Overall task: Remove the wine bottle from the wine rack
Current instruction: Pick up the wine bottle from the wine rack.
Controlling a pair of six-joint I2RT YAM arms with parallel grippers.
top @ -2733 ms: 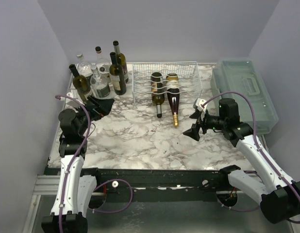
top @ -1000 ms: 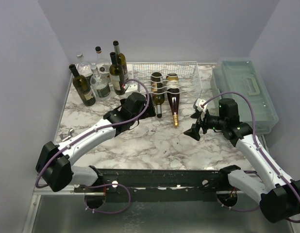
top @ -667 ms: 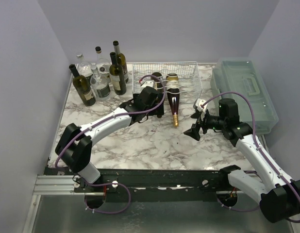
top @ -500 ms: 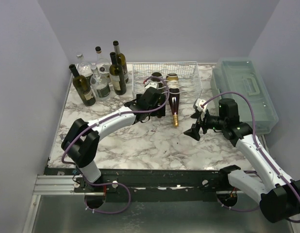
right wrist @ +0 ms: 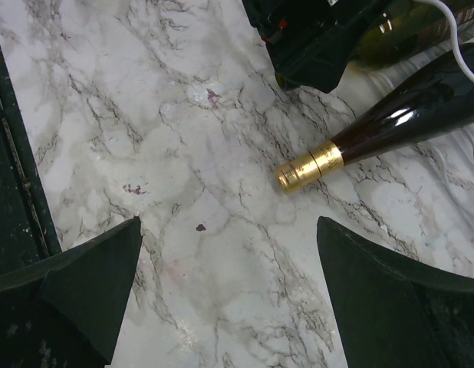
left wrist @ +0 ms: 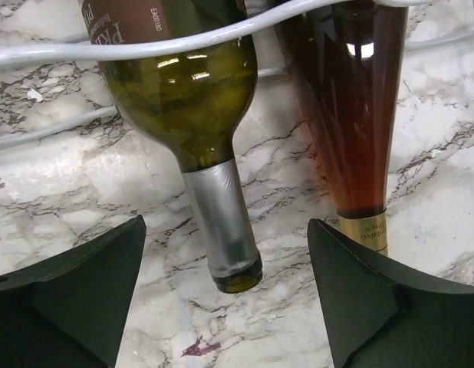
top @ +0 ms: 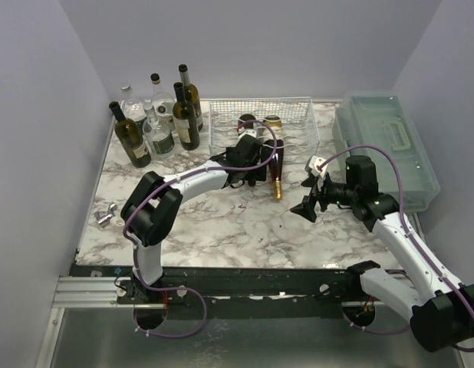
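Observation:
The white wire wine rack (top: 292, 121) stands at the back middle of the marble table. Two bottles lie in it, necks toward me. The green wine bottle (left wrist: 179, 92) has a silver foil neck (left wrist: 220, 218). Beside it lies a dark red bottle (left wrist: 350, 115) with a gold cap (top: 278, 194). My left gripper (left wrist: 225, 307) is open, its jaws either side of the green bottle's mouth and just short of it, touching nothing. In the top view the left gripper (top: 254, 170) hides most of the green bottle. My right gripper (right wrist: 229, 307) is open and empty above bare marble, right of the gold cap (right wrist: 307, 167).
Several upright bottles (top: 156, 123) stand at the back left. A translucent plastic box with a handle (top: 386, 146) lies along the right edge. A small metallic object (top: 106, 217) lies near the left edge. A rack wire (left wrist: 222, 34) crosses over the green bottle.
My left arm has swung from the left side of the table across to the rack, ending with its open jaws at the green bottle's neck. The right arm has not moved.

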